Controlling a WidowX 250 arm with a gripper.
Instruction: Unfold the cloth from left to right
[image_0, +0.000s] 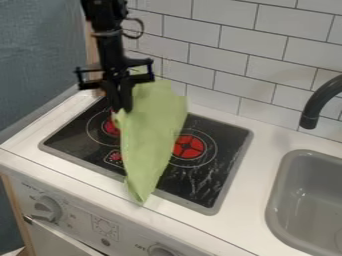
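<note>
Where the hob (204, 177) is crossed on its left side by the upright hand (120, 107), the upper left edge of the green cloth (155, 127) is met or overlapped by it. The hand is nearly closed, and the fabric is gripped. The cloth is laid in a long, narrow shape over the middle of the hob, and its pointed lower end is brought over the front rim onto the white bench (257, 165). It should be found light, limp and hard to break, so that little force is needed, though it may be slid whole over the smooth glass if it is dragged. A single upper layer is best taken near the left edge, lifted a little, and carried rightward; if both layers are pinched, nothing will be opened. By the cloth's right edge a red-marked burner (189, 146) is left partly uncovered. The tiled wall (220, 62) is set close behind, so room is limited at the back. Farther right, the sink (284, 172) and black tap (316, 103) are placed well apart from the cloth, and only an overlong sweep would be hindered by them.
</note>
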